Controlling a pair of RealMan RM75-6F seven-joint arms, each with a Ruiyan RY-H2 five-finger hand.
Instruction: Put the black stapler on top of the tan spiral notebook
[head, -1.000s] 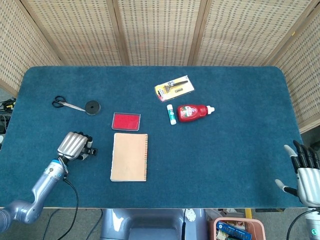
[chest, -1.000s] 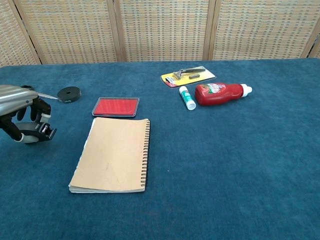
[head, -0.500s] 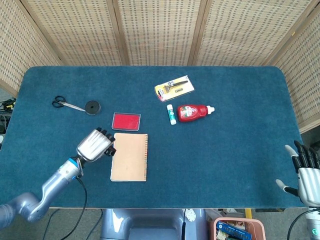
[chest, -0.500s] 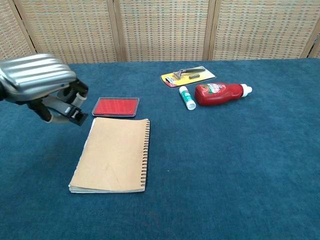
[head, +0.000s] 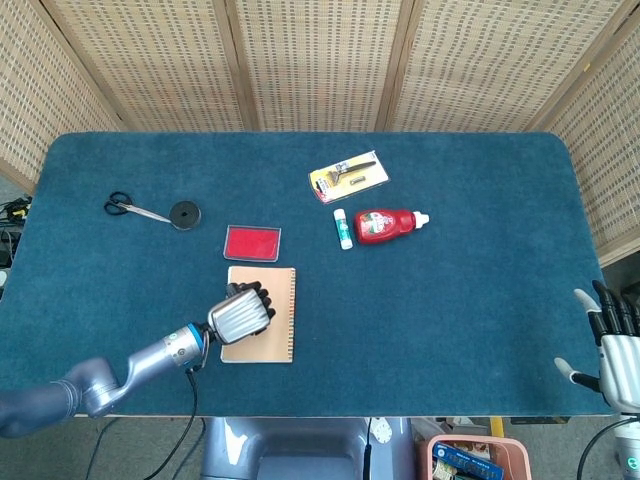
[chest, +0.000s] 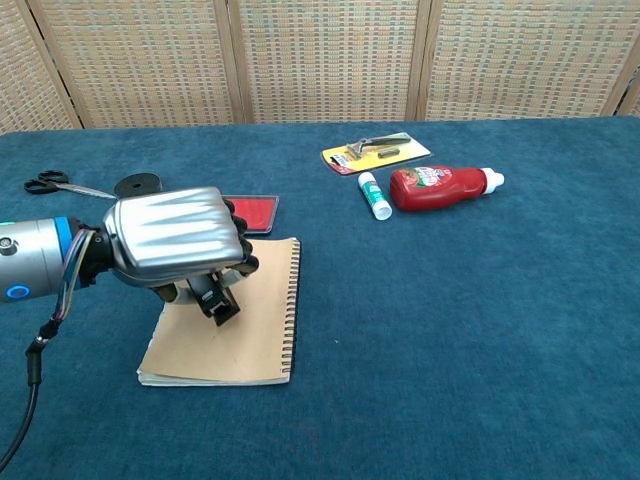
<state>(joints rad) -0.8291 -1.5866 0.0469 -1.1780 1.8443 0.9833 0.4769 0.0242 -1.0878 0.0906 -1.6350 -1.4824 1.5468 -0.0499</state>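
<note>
The tan spiral notebook (head: 272, 300) (chest: 250, 325) lies flat near the table's front, spiral edge to the right. My left hand (head: 241, 314) (chest: 178, 241) hovers over its near left part, gripping the black stapler (chest: 213, 297), which pokes out beneath the fingers just above the cover. In the head view the stapler is hidden under the hand. My right hand (head: 612, 341) hovers at the table's front right corner, fingers spread, holding nothing.
A red stamp pad (head: 252, 243) sits just behind the notebook. Scissors (head: 127, 209) and a black tape roll (head: 184, 214) lie at the left. A razor pack (head: 348, 175), glue stick (head: 343, 228) and red bottle (head: 387, 225) lie mid-table.
My left hand has carried the stapler from the table's left, rightward, to over the notebook's near left part. The right hand has stayed put.
</note>
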